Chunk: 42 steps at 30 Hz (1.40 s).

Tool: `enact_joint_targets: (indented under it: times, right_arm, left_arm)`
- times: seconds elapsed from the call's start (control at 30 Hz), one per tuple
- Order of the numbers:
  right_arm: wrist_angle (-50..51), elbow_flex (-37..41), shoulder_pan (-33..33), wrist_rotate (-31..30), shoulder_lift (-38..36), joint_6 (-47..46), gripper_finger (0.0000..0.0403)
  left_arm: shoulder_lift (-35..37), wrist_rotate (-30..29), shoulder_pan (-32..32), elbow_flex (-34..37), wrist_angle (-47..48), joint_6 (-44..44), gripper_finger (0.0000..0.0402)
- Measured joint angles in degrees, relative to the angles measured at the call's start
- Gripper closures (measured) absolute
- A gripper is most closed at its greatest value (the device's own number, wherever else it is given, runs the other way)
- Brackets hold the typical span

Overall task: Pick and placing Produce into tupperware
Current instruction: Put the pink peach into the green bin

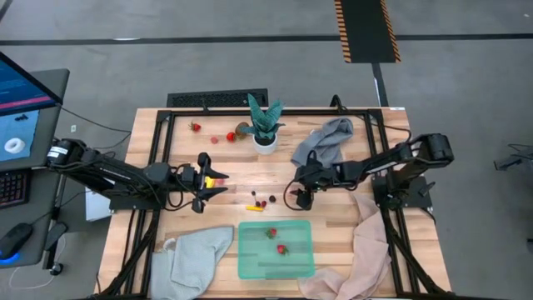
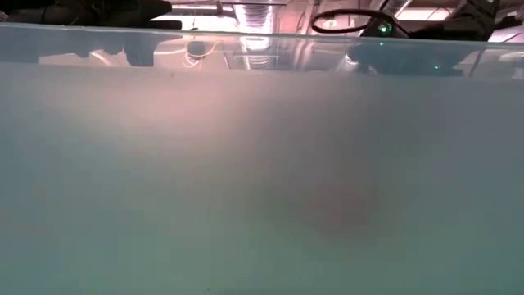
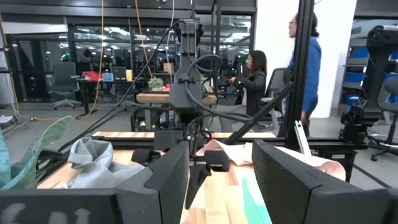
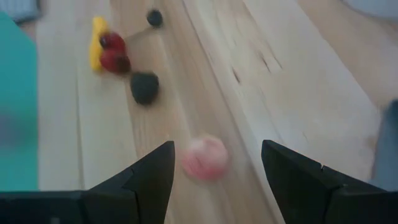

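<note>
The mint-green tupperware (image 1: pixel 296 260) lies near the table's front edge with two red strawberries (image 1: pixel 271 232) inside. Just beyond it lie a yellow piece (image 1: pixel 252 207) and dark berries (image 1: pixel 262 202). My right gripper (image 1: pixel 301 195) hangs open, slanting down, just right of them. In its wrist view a pink piece (image 4: pixel 205 157) lies on the wood between and beyond the open fingers of my right gripper (image 4: pixel 217 149), untouched. A dark berry (image 4: pixel 144 86), red pieces (image 4: pixel 114 53) and the yellow piece (image 4: pixel 96 40) lie farther on. My left gripper (image 1: pixel 204 182) (image 3: pixel 219 155) waits open at mid-left, holding nothing.
A potted plant (image 1: pixel 265 125) stands at the back, with a strawberry (image 1: pixel 195 127), a red piece (image 1: pixel 231 137) and a brown piece (image 1: pixel 241 129) beside it. Cloths lie at back right (image 1: pixel 329 140), front left (image 1: pixel 196 258) and front right (image 1: pixel 362 246). The tupperware wall (image 2: pixel 262 164) fills the low view.
</note>
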State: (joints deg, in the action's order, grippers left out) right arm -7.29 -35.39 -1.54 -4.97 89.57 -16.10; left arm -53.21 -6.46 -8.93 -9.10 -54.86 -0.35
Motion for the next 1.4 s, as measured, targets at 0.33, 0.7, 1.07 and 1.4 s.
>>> enact_joint_targets:
  times: [0.33, 0.7, 1.07, 1.4]
  right_arm:
    - [1.47, -2.59, -0.35, 0.41, 5.0, 0.54, 0.0138]
    - [1.57, -2.7, -0.31, 0.44, 5.34, 0.0, 0.0138]
    - [2.31, -2.68, -0.31, 0.44, 5.38, -1.54, 0.0138]
    - [2.12, -2.63, -0.24, 0.44, 5.4, -1.99, 0.0138]
  left_arm:
    - [0.0, 0.02, 0.0, 0.0, 0.0, -0.05, 0.0234]
    - [0.0, 0.02, 0.0, 0.0, 0.03, -0.11, 0.0234]
    - [0.0, 0.02, 0.0, 0.0, 0.01, -0.05, 0.0234]
    - [0.0, 0.02, 0.0, 0.0, 0.01, -0.05, 0.0234]
